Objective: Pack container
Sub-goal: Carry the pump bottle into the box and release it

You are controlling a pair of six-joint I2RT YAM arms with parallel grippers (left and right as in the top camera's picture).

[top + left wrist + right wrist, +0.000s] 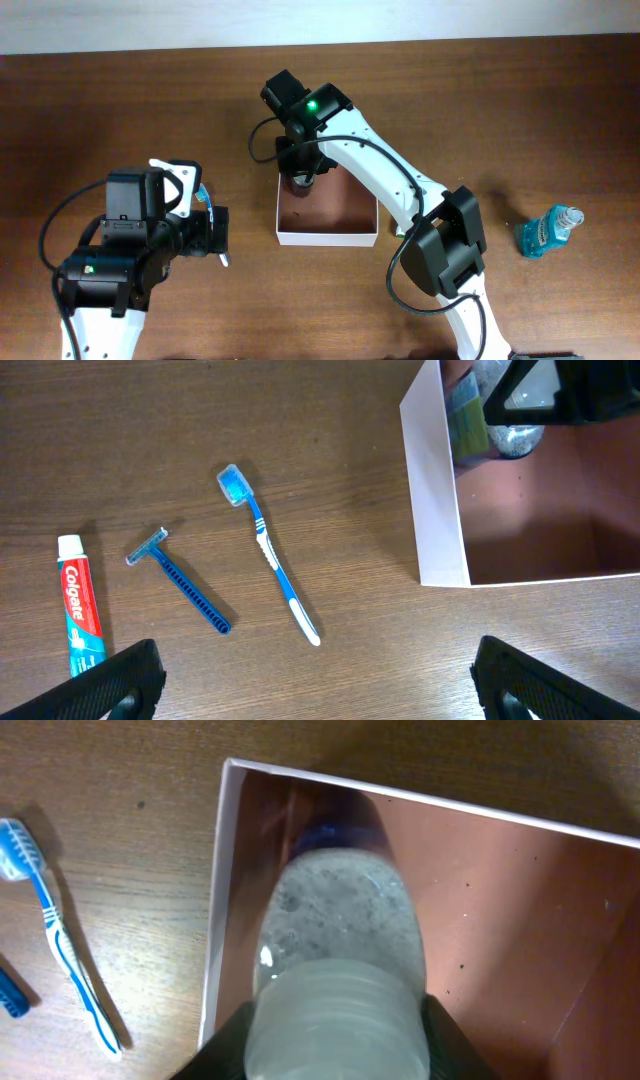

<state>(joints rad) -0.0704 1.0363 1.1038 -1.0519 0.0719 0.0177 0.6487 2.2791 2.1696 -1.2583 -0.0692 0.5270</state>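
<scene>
You are carrying out the placing step: one item is going into the container and the rest are waiting on the table (340, 450).

- **Far left, left wrist view:** the toothpaste (79, 610) is lying loose. The razor (180, 582) is just beside it and the toothbrush (270, 555) next along. All three are outside the container.
- **Centre of the overhead frame:** the container (328, 238) is sitting open side up. Its upper left corner is receiving the clear bottle (340, 910), dark base leading downward.
- **Far right of the overhead frame:** the blue mouthwash bottle (548, 232) is lying well apart from the container.

**Judgement:** the clear bottle is inside the walls, but whether it is touching the floor cannot be told. The next move is calling for the fingers to finish parting. After that you are looking at lifting straight up, clear of the adjacent white wall. With the cap end up and the wall so close, the clear bottle may tip on release.

**Pose:**
- The left gripper (318, 678) is hovering over bare table at the lower left of the overhead frame, left of the container. Its fingers are spread wide and gripping nothing, and its camera is looking down on the three loose items.
- The right arm (390, 170) is reaching from the lower right of the overhead frame up and left across the container, with the wrist bent down.
- The right gripper (335, 1045) is letting go of the clear bottle's body, one finger on each side.
</scene>
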